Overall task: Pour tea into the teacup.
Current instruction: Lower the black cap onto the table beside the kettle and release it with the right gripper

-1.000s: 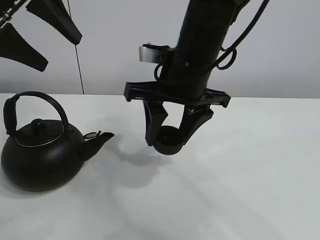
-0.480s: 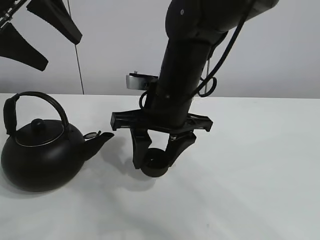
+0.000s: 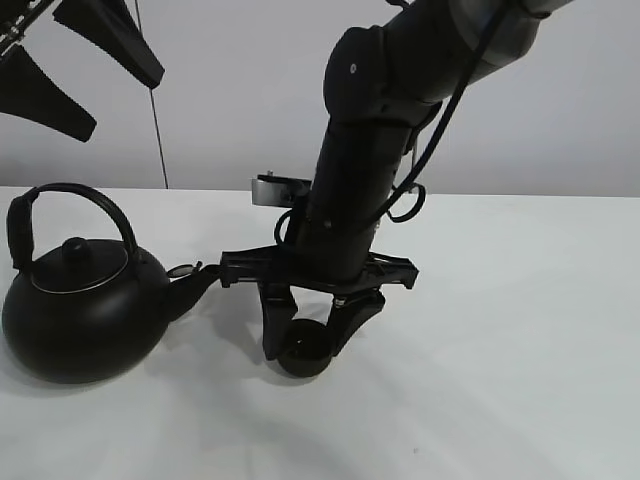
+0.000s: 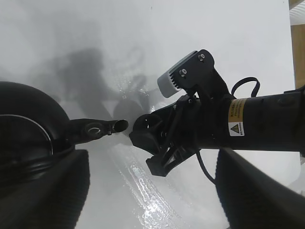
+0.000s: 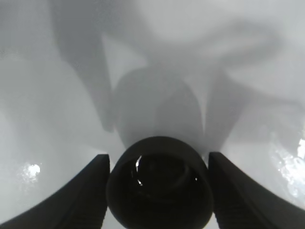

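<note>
The right gripper (image 3: 303, 338) pinches the teacup (image 5: 159, 183) low at the white table (image 3: 500, 350), just beside the spout of the lidded kettle (image 3: 80, 320). The cup's dark inside shows only glints, its contents unclear. The left gripper (image 3: 120, 105) hangs spread wide above the kettle.

Upper left, the frame cuts off your left gripper (image 3: 122, 102); the right gripper (image 3: 302, 348) half hides the teacup (image 3: 300, 360).
</note>
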`<state>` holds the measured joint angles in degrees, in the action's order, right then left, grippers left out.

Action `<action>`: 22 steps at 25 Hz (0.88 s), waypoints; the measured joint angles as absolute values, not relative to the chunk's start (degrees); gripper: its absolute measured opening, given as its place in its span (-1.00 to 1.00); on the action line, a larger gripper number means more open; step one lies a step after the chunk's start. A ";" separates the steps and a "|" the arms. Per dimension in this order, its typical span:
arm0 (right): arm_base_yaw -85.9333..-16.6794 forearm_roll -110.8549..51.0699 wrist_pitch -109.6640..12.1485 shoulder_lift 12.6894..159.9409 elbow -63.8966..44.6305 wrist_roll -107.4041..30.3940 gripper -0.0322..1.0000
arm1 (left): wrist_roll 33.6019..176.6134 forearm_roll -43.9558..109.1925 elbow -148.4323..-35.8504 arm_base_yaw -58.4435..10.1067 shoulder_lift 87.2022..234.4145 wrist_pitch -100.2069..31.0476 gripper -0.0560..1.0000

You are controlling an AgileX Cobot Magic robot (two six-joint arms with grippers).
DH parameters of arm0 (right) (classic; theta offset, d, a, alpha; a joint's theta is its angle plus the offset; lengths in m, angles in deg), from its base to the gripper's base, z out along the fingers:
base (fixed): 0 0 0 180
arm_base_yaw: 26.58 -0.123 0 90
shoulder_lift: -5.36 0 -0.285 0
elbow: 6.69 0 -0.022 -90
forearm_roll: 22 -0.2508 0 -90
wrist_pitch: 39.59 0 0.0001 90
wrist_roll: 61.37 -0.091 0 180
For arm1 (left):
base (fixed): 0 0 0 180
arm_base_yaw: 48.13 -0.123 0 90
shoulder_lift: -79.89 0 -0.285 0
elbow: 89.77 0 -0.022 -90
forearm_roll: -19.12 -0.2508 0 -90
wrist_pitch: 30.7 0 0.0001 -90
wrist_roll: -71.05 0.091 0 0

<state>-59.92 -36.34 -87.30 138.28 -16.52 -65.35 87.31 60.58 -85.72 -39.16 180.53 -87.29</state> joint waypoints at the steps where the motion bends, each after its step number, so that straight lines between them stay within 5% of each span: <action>1: -59.96 -36.41 -87.24 138.28 -16.52 -65.35 -0.16 | 87.31 60.58 -85.72 -39.16 180.53 -87.29 0.11; 22: -59.96 -36.44 -84.62 138.28 -16.52 -65.96 -0.06 | 87.31 60.58 -85.72 -39.16 180.53 -87.29 0.11</action>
